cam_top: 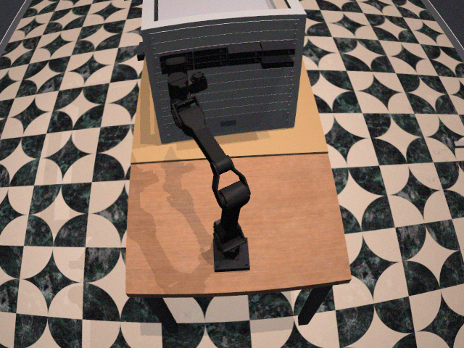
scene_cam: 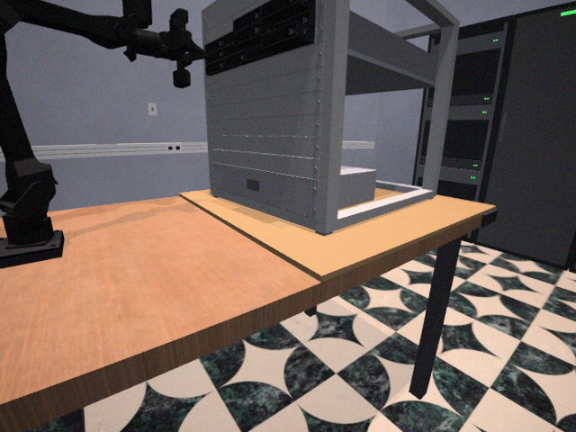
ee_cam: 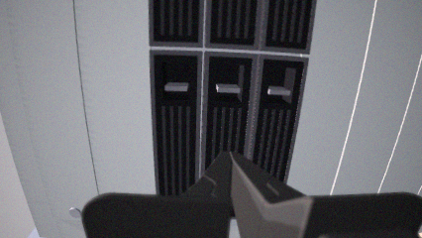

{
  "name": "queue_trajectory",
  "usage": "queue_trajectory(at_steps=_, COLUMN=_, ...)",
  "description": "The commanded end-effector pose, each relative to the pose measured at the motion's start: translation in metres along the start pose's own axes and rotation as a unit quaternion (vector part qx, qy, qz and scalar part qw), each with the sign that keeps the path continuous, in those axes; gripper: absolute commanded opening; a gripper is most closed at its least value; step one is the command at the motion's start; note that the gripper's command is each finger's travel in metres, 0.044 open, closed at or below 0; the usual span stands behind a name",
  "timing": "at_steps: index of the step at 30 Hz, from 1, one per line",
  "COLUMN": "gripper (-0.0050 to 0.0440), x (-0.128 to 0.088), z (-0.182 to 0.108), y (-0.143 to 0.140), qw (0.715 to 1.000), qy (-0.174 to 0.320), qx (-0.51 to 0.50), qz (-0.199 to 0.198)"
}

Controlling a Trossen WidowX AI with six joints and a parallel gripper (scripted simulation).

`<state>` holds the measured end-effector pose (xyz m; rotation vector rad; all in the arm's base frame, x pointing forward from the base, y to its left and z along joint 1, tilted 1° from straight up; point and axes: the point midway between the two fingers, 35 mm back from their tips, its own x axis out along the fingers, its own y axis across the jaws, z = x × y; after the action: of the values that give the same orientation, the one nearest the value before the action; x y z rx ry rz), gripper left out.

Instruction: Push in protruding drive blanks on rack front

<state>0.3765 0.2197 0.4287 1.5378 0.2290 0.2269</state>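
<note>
- ok so my jaws are closed, nothing in them, pointed at the drive blanks [cam_top: 209, 58] [scene_cam: 241, 57] [ee_cam: 175, 139]
- those sit in the upper front of the rack [cam_top: 232, 97] [scene_cam: 265, 106] [ee_cam: 116, 109], some sticking out toward its right end
- can't tell if I'm touching one
- rack's upright on the bench's [cam_top: 284, 209] [scene_cam: 162, 279] yellow board [cam_top: 311, 130] [scene_cam: 395, 228]

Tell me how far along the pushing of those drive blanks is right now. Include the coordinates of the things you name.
Partway at most. At the left end of the drive bay, the blanks [ee_cam: 225, 131] look roughly level with each other, though latching can't be confirmed. The closed gripper [cam_top: 177, 59] [scene_cam: 204, 54] [ee_cam: 228, 159] holds nothing and points at that end. Left to do: toward the right end, some blanks [cam_top: 277, 61] still stand out from the rack [cam_top: 225, 97] [scene_cam: 265, 106].
</note>
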Motion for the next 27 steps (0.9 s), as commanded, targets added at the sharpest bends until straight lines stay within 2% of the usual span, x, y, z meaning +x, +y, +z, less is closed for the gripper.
queue_trajectory(at_steps=1, gripper=-0.005, x=0.0, z=0.0011, y=0.01, qw=1.0, qy=0.001, qx=0.006, qz=0.011)
queue_trajectory(at_steps=27, gripper=-0.005, x=0.0048, z=0.0011, y=0.0101, qw=1.0, qy=0.001, qx=0.006, qz=0.011)
